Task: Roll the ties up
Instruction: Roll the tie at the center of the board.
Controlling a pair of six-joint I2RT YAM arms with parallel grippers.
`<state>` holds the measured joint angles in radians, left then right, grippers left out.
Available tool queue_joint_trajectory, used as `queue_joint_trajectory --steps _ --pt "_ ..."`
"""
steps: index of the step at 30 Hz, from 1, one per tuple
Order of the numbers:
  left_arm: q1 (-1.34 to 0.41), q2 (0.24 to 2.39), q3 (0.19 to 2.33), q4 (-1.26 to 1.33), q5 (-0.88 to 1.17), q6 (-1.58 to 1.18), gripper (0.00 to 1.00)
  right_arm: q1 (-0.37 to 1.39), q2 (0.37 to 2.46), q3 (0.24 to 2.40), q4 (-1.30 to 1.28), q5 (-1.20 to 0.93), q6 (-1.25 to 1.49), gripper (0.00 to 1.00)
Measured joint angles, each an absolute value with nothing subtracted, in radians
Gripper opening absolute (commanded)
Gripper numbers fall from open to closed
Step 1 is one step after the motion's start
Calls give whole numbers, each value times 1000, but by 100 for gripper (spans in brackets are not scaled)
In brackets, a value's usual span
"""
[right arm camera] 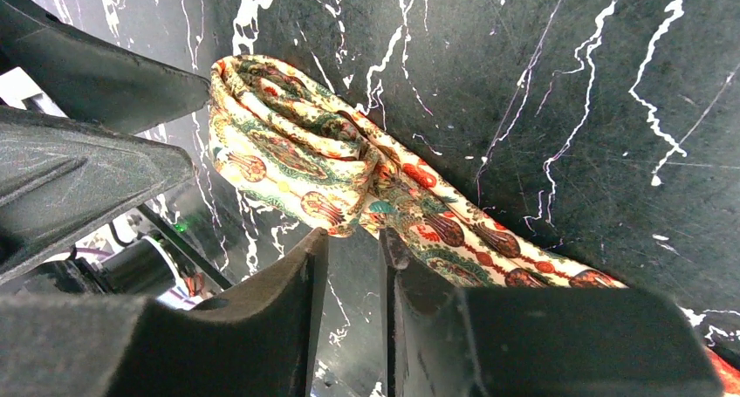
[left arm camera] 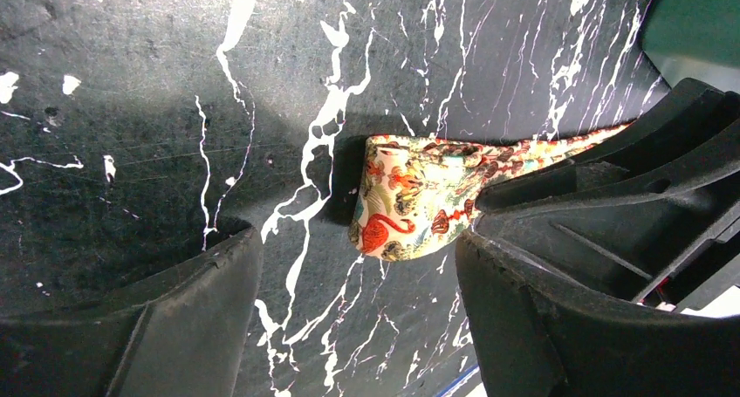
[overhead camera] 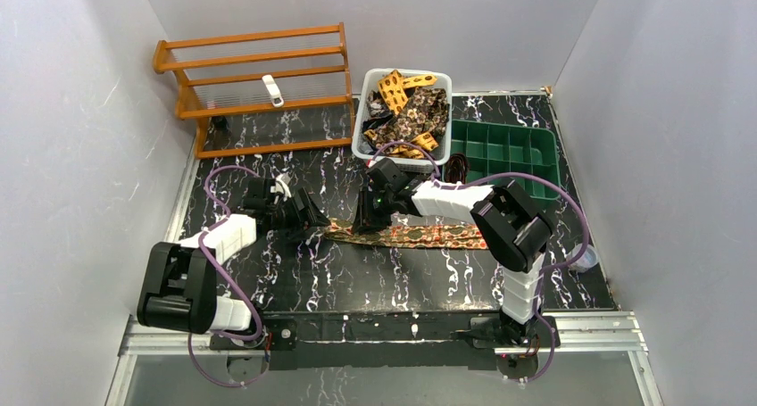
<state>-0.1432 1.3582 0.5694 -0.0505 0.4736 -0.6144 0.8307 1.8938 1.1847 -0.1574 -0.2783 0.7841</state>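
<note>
White basket [overhead camera: 360,131] holds ties [overhead camera: 412,111]; left jaws apart by tabletop tie [left arm camera: 410,209], right jaws' grip unclear

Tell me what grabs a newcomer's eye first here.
The bright red-orange patterned tie stretched across the middle of the black marbled table, one end folded over. Both arms crowd that end: the left gripper open at the fold, the right gripper beside it. Behind, a white basket heaped with more ties.

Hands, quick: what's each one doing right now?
Left hand: open, straddling the tie's folded end.
Right hand: nearly closed at the tie; grip cannot be told.
</note>
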Motion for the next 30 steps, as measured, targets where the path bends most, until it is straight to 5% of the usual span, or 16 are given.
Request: queue_joint_trajectory --steps 10,21,30 --pt "-143 1369 570 -32 485 -615 77 831 1896 1185 -147 -288 803 36" --pt "-141 1404 571 17 506 -618 75 831 1947 1188 -126 -290 813 24" --pt "-140 1451 572 101 537 -623 66 826 1947 1187 -124 -294 812 25"
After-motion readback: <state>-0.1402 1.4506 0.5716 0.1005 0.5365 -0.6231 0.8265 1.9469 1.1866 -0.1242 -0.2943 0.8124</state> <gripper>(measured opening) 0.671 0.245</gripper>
